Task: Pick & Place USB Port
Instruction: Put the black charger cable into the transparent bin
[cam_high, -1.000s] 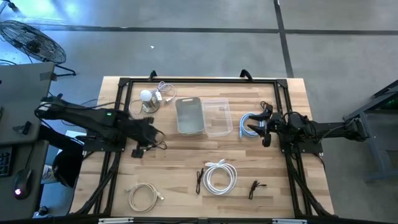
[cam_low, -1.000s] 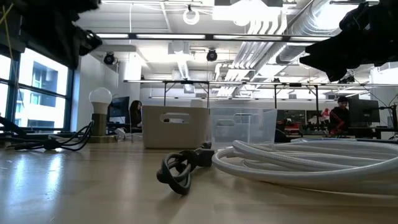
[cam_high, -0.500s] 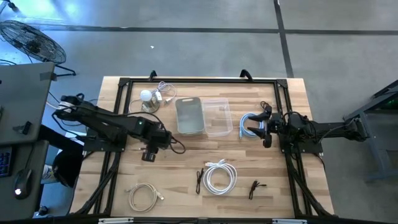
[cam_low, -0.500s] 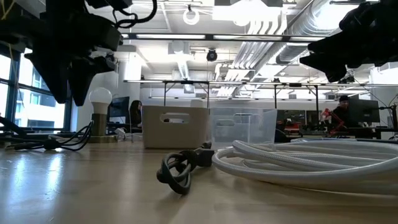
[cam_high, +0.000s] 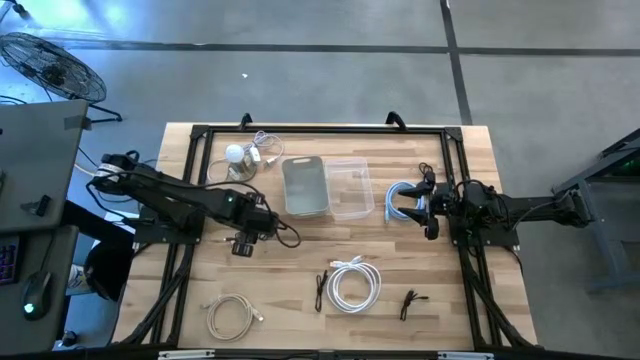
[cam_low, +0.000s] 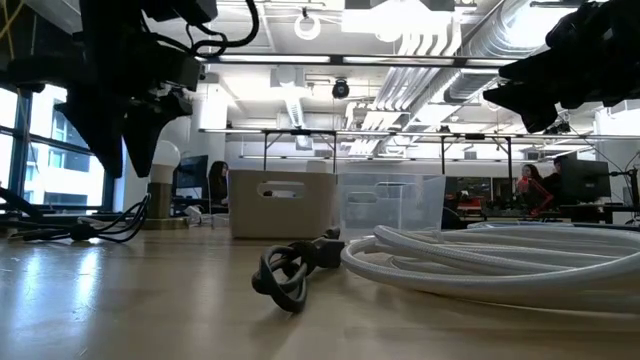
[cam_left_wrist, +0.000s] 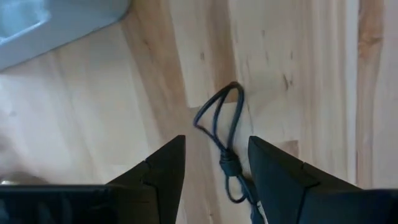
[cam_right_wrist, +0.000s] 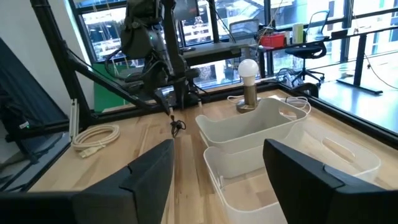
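Left gripper (cam_high: 243, 243) shifted toward frame centre since earlier frame, jaws parted, empty, over black cable (cam_left_wrist: 225, 146) left of centre; pick imminent. Right gripper (cam_high: 428, 205) idles centre-right, jaws wide, empty

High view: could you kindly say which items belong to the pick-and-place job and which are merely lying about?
Job in hand, probably: left pincer, open over the black cable; grey bin; clear bin.
Lying about: blue cable by the right pincer, bulb lamp, white cable coil, beige cable coil.
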